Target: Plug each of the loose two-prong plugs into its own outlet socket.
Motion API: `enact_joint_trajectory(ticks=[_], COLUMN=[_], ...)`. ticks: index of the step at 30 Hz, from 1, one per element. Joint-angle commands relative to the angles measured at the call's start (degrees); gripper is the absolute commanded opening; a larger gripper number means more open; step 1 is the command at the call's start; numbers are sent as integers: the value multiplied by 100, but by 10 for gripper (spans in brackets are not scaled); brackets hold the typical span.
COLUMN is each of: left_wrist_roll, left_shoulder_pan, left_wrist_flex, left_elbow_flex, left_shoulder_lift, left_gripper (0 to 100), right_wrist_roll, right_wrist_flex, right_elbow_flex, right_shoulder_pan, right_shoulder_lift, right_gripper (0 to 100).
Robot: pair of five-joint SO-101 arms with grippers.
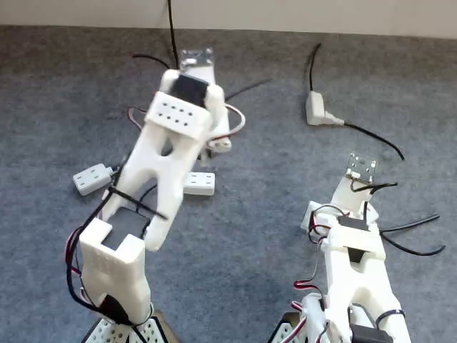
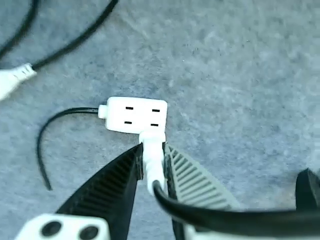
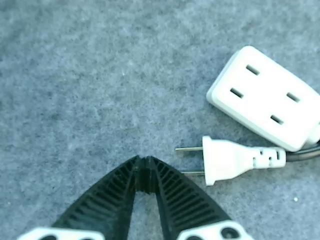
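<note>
My left gripper (image 2: 152,148) is shut on a white two-prong plug (image 2: 152,162). The plug's front end is still in the air near a white outlet socket (image 2: 135,114), and its prongs are hidden. My right gripper (image 3: 145,173) is shut with nothing in it, low over the carpet. Just beside it lies a loose white plug (image 3: 231,160), prongs bare and pointing away from a white outlet socket (image 3: 267,97). From above, another plug (image 1: 315,108) sits in an outlet socket at the far right, and two more outlet sockets (image 1: 93,179) (image 1: 200,184) lie beside the left arm.
Black cords (image 1: 371,136) trail across the grey carpet at the far right and behind the left arm. A further plug end (image 2: 12,80) shows at the edge of the left wrist view. Both arm bases stand at the near edge.
</note>
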Motion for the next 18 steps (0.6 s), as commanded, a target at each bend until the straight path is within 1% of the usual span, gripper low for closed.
enact_joint_trajectory(ticks=[1, 4, 9, 11, 14, 18], left_wrist_roll=[1143, 1424, 1407, 1336, 1037, 1002], left_shoulder_pan=[92, 84, -119, -136, -75, -13], left_wrist_flex=[-923, -1222, -1275, -1301, -1582, -1934], left_elbow_flex=[989, 1349, 1631, 1719, 1912, 2149], left_shoulder_lift=[-347, -356, -347, -295, -295, -295], left_gripper=[6, 6, 6, 6, 6, 6], right_wrist_roll=[-70, -70, -70, -70, -70, -70], right_wrist_flex=[-119, -119, -119, -119, -119, -119], right_elbow_flex=[-57, -57, -57, -57, -57, -57], right_shoulder_pan=[31, 31, 31, 31, 31, 31], right_shoulder_lift=[-110, -110, -110, -110, -110, -110], right_gripper=[9, 9, 9, 9, 9, 9])
